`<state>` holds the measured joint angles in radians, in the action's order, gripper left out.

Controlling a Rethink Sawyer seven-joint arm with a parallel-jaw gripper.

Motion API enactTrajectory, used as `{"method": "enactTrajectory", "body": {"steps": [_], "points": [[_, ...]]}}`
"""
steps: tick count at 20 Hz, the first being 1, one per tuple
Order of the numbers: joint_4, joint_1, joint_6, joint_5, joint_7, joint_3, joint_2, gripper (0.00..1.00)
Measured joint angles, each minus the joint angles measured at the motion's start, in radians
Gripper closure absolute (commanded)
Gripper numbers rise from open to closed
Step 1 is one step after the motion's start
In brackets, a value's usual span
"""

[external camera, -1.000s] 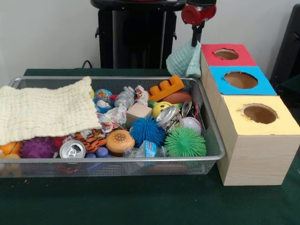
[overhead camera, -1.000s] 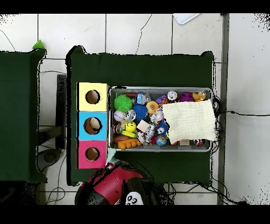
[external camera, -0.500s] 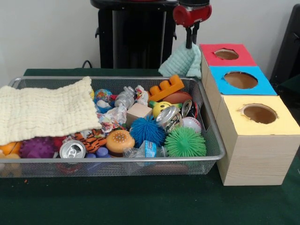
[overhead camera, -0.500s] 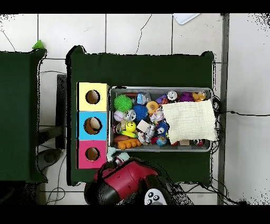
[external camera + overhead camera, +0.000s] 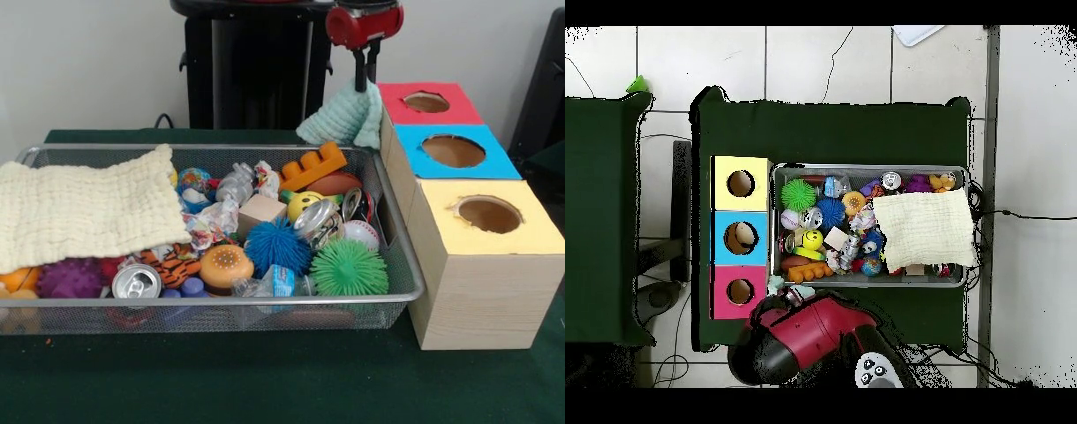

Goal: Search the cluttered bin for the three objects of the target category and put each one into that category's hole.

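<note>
A mint green cloth (image 5: 344, 119) hangs from my gripper (image 5: 364, 81), which is shut on its top edge. The cloth dangles just behind the far right corner of the wire bin (image 5: 221, 301), touching the side of the red box (image 5: 402, 113). Three boxes stand in a row to the right of the bin, each with a hole: red hole (image 5: 426, 102), blue hole (image 5: 453, 150), yellow hole (image 5: 488, 215). A cream cloth (image 5: 84, 212) covers the bin's left half. In the overhead view the mint cloth (image 5: 787, 293) shows beside the red box (image 5: 740, 291), at the tip of the arm (image 5: 810, 335).
The bin holds a green spiky ball (image 5: 349, 268), a blue spiky ball (image 5: 277, 246), a drink can (image 5: 137, 282), an orange block toy (image 5: 313, 165), a wooden cube (image 5: 261, 212), a burger toy (image 5: 226, 265) and several other small items. A dark green cloth covers the table.
My gripper has carried the mint cloth a little to the left, still beside the red box. In the overhead view the arm has swung to the right. The bin's contents are unchanged.
</note>
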<state>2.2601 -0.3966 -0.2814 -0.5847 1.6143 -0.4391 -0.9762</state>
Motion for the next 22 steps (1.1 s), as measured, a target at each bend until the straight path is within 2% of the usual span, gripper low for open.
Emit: {"method": "enactTrajectory", "body": {"steps": [5,14,22], "points": [[-0.017,0.004,-0.036,0.014,0.000,-0.038,-0.011,1.00],[-0.081,0.019,-0.074,0.013,0.000,-0.048,0.001,1.00],[-0.188,0.017,-0.121,0.013,0.000,-0.068,0.071,1.00]]}}
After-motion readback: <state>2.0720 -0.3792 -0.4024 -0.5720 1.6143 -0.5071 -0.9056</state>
